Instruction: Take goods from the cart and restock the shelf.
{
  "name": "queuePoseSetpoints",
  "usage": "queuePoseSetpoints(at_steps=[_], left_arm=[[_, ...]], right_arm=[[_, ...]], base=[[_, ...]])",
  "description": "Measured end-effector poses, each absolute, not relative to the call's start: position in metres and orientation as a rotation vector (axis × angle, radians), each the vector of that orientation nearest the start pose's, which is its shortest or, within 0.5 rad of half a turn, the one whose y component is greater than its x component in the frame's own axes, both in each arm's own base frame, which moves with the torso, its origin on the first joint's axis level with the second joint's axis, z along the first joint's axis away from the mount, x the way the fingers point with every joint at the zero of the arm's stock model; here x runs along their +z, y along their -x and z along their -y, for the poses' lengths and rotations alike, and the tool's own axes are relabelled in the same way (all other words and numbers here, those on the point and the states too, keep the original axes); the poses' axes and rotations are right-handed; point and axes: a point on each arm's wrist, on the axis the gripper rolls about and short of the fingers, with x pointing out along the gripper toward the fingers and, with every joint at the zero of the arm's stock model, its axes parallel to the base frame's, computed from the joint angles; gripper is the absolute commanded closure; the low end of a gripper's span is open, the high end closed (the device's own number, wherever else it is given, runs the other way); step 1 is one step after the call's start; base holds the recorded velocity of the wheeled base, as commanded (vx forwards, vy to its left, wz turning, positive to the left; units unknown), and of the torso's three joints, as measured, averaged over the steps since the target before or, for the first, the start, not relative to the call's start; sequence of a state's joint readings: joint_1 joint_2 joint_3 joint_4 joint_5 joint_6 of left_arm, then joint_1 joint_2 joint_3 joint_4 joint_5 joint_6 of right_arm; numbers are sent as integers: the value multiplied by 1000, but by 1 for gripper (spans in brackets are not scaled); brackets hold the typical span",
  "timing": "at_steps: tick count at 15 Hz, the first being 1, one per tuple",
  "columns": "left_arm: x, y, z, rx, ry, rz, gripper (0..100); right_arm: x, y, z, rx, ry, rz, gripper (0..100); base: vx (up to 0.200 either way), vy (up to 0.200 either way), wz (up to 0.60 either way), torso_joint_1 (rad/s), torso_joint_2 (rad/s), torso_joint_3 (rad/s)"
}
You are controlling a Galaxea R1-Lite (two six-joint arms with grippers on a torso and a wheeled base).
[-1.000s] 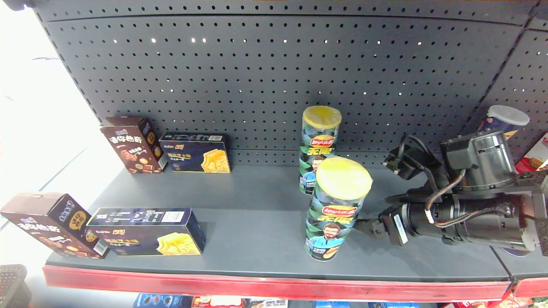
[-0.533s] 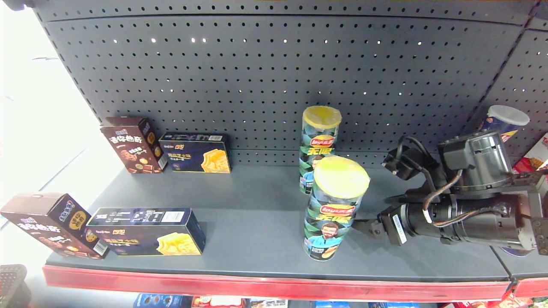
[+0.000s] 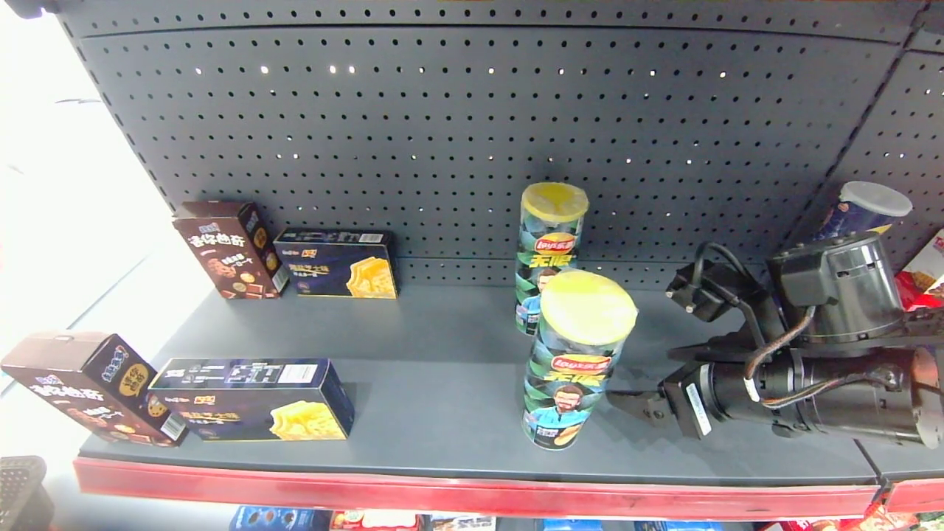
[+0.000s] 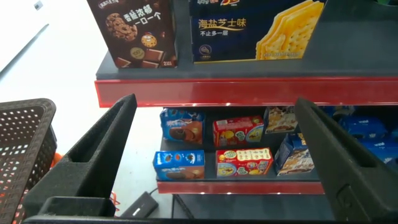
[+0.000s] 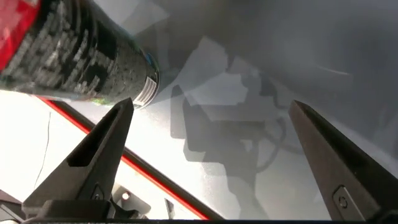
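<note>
R gripper (image 3: 636, 404): jaws spread wide, nothing between them; treat it as released. It sits low over the shelf deck (image 3: 442, 413), just beside the front chip can (image 3: 579, 361). In the R wrist view the can lies outside the jaw gap, past one finger; you cannot tell whether a fingertip touches the can wall. The front chip can stands upright near the deck's front edge, directly ahead of the rear chip can (image 3: 552, 247), which stands by the pegboard (image 3: 442, 147). Judge this placement done: can seated, grip off. L gripper (image 4: 214, 109): also open and empty, held low, facing the lower shelf tiers, w/ a black mesh basket (image 4: 25, 146) nearby, prob. the cart. On the deck's left side, brown cookie boxes (image 3: 228, 247) and navy cracker boxes (image 3: 339, 262) are shelved front and rear. Remaining, by est.: clear the R arm w/o knocking the can, then fetch the next item. Basket contents are hidden, so qty left is unknown.
</note>
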State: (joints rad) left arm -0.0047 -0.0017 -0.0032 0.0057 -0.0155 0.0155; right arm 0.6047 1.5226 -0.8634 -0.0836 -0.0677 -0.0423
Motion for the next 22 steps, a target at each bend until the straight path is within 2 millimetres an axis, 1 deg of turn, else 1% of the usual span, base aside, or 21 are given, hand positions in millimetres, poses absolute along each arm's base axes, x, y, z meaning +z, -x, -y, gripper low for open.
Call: queuePoseSetpoints(at_steps=[15,20,22], left_arm=[[76,23,0,-19,-16,-2,0],[76,23,0,-19,-14,-2,0],[76,23,0,-19,-15,-1,0]], right_arm=[[198,-221,-156,550,237,-535,0],[197,-221,-156,548,236,-535,0],[200,-220,-153,539,230,-527,0]], base=[[0,0,0,0,0,0],[0,0,0,0,0,0],[0,0,0,0,0,0]])
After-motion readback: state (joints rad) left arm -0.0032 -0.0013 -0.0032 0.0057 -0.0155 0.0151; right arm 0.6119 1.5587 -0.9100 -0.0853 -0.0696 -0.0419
